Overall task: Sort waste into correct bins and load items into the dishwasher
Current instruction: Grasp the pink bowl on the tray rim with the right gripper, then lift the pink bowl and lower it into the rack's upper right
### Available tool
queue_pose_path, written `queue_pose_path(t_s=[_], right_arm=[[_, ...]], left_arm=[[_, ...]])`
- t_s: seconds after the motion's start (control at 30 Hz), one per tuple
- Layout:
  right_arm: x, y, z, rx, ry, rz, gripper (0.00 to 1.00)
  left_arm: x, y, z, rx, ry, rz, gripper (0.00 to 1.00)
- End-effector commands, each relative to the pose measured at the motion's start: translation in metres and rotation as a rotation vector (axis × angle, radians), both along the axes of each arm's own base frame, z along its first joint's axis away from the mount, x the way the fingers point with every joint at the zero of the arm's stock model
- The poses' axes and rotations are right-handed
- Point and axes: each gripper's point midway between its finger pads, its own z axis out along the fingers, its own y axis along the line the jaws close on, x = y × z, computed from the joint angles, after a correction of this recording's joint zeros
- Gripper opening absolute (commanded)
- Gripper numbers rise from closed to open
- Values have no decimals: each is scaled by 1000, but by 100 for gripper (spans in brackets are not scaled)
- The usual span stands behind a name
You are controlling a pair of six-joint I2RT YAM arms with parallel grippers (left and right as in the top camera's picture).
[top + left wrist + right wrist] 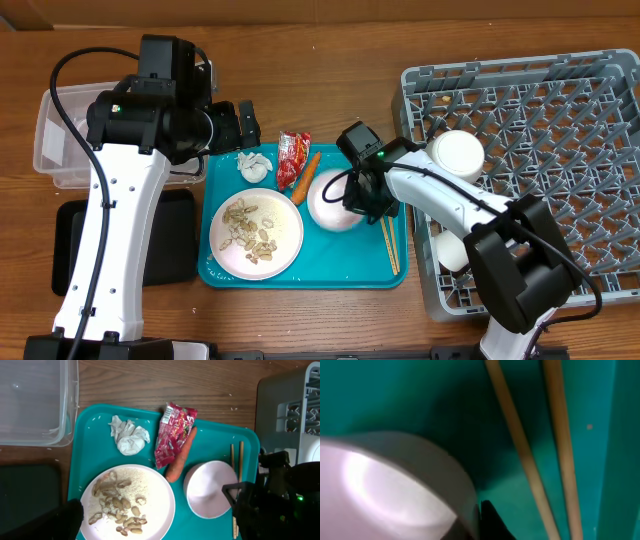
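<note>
A pale pink bowl (pixel 330 200) sits on the teal tray (pixel 300 275), next to a pair of chopsticks (pixel 390 245). My right gripper (pixel 362 195) is at the bowl's right rim. In the right wrist view one finger (pixel 490 520) presses on the bowl's (pixel 380 485) outer wall, and the other finger is inside its rim. My left gripper (pixel 247 125) is open and empty above the tray's far left corner. A white tissue (pixel 254 165), a red wrapper (pixel 292 158) and a carrot piece (pixel 306 172) lie at the back of the tray. A plate (pixel 255 235) holds beige food scraps.
The clear tub (pixel 55 140) stands at the far left with the black tray (pixel 170 240) in front of it. The grey dish rack (pixel 560 130) is on the right and holds two white bowls (pixel 458 155) (pixel 452 250). The right arm reaches across from the rack's left edge.
</note>
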Motion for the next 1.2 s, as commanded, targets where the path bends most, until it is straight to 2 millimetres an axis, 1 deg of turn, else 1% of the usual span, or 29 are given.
queue_pose_path(t_s=[0.0,0.07,0.17,0.23,0.27,0.3,0.37,0.4,0.43,0.5,0.53,0.6,0.67,0.7,0.77,0.9,1.0,1.1,1.17], right_arm=[[9,-3,19,-34,-53,31,4],[15,-8,39,-62,-96,43,4],[26,-9,80,-58,-184,70,4],[35,-18,107,-87,-263,52,4],[41,-27,122,-120,-312,36,4],[47,-39,137,-165,-368,14,4],[60,-72,167,-299,-488,-47,4],[65,-92,183,-386,-551,-86,4],[71,-118,202,-497,-622,-136,4],[76,-158,229,-699,-716,-217,4],[77,-176,241,-792,-747,-255,4],[77,-207,255,-941,-772,-318,4],[75,-234,261,-1060,-761,-366,4],[73,-251,261,-1116,-740,-394,4],[72,-274,256,-1168,-693,-434,4],[71,-312,248,-1232,-626,-514,4],[72,-331,234,-1261,-562,-534,4],[72,-337,217,-1283,-491,-499,4],[74,-339,213,-1308,-474,-487,4]], left_arm=[[1,1,7,-2,-19,8,100],[1,1,7,-2,-19,8,100],[1,1,7,-2,-19,8,100],[1,1,7,-2,-19,8,100],[1,1,7,-2,-19,8,100],[1,1,7,-2,-19,8,100],[1,1,7,-2,-19,8,100],[1,1,7,-2,-19,8,100],[1,1,7,-2,-19,8,100],[1,1,7,-2,-19,8,100],[1,1,7,-2,-19,8,100],[1,1,7,-2,-19,8,100],[1,1,7,-2,-19,8,100],[1,1,7,-2,-19,8,100],[1,1,7,-2,-19,8,100],[1,1,7,-2,-19,8,100],[1,1,7,-2,-19,8,100],[1,1,7,-2,-19,8,100],[1,1,7,-2,-19,8,100]])
